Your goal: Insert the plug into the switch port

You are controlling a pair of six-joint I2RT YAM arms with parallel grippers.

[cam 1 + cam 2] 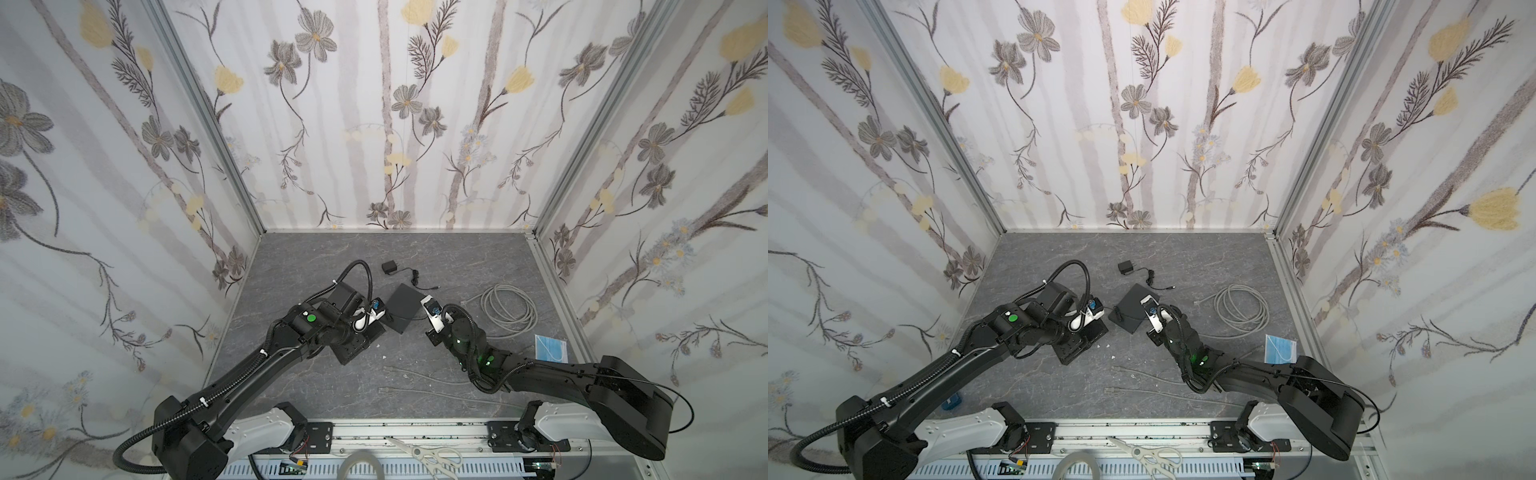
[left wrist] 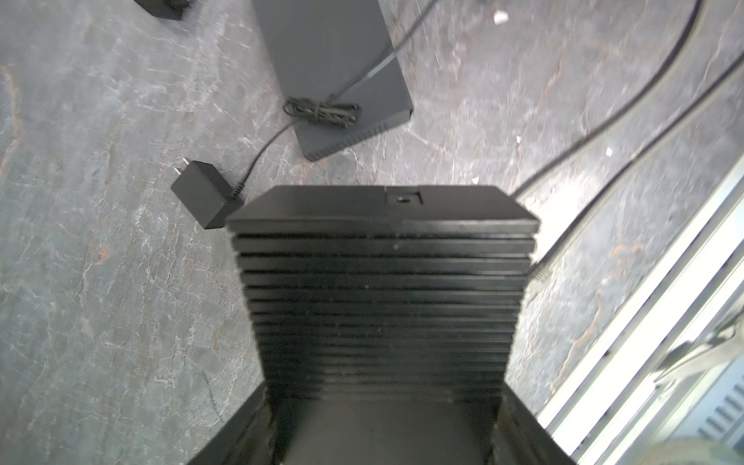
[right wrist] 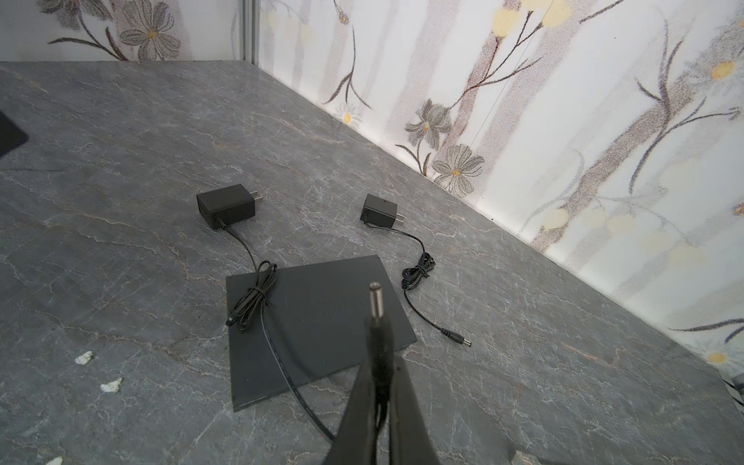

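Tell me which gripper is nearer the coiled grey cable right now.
Right. The right gripper sits just beside the coiled grey cable, holding the barrel plug by the switch; the left gripper is beyond the switch, farther away.

Black switch (image 3: 314, 322) and black adapters (image 3: 226, 206) on grey marbled table (image 3: 120, 161) (walls (image 1: 395, 124) floral, yellow and grey).

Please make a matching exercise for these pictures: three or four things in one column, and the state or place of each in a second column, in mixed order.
Things:
1. thin black barrel plug
2. flat dark grey switch box
3. coiled grey cable
4. blue face mask

States:
A. looped on the table
B. clamped in the right gripper
C. lying flat, a bundled cord on it
D. near the right wall

Pairs: 1-B, 2-C, 3-A, 4-D
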